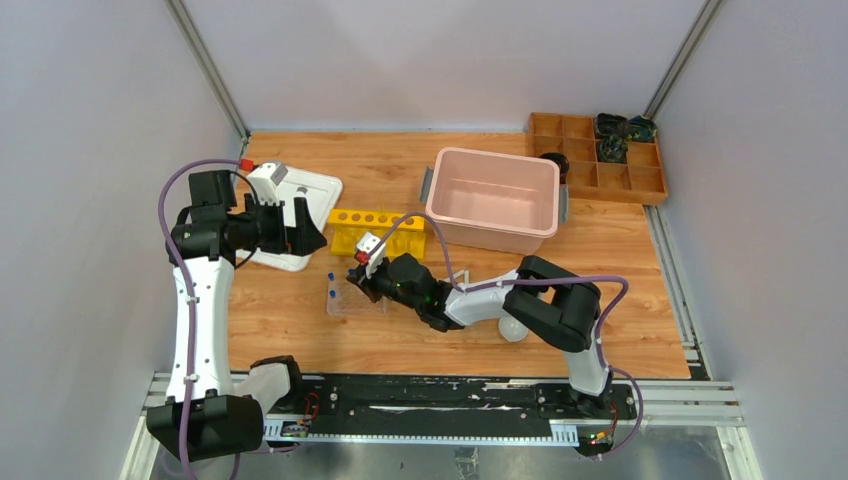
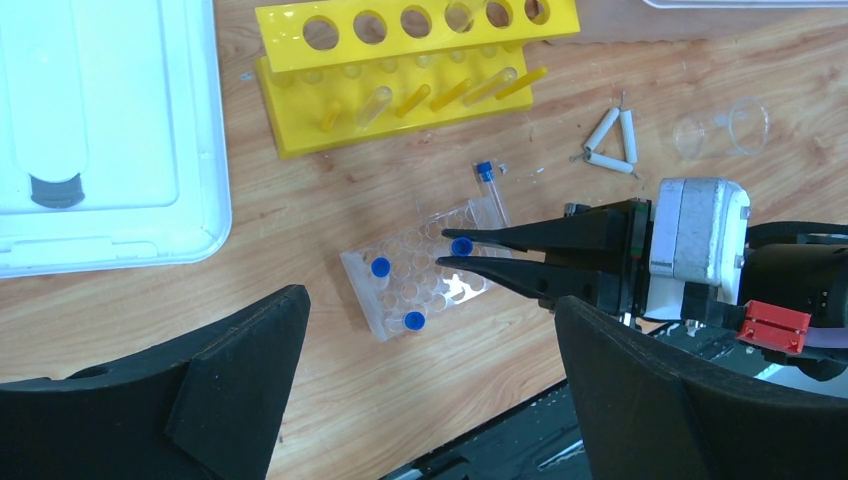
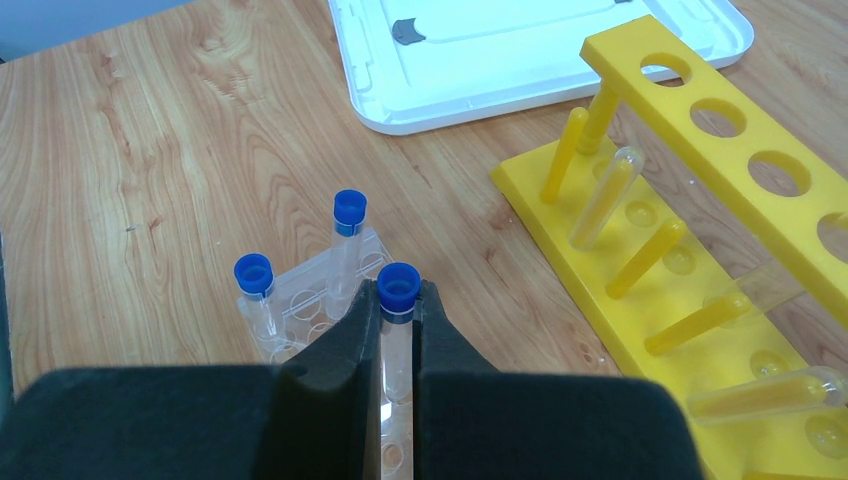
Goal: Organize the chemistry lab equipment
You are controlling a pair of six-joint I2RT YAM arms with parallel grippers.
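The right gripper [image 3: 398,300] is clamped on a tube [image 3: 397,284] just under its blue cap, with the long axis upright, directly over the clear rack [image 3: 300,305] — its hole likely lies straight below. Two other tubes [image 3: 253,272] stand in the rack. The left gripper [image 1: 303,230] has wide, empty jaws and hangs well apart by the lid [image 1: 300,190] — the right arm is nearer.
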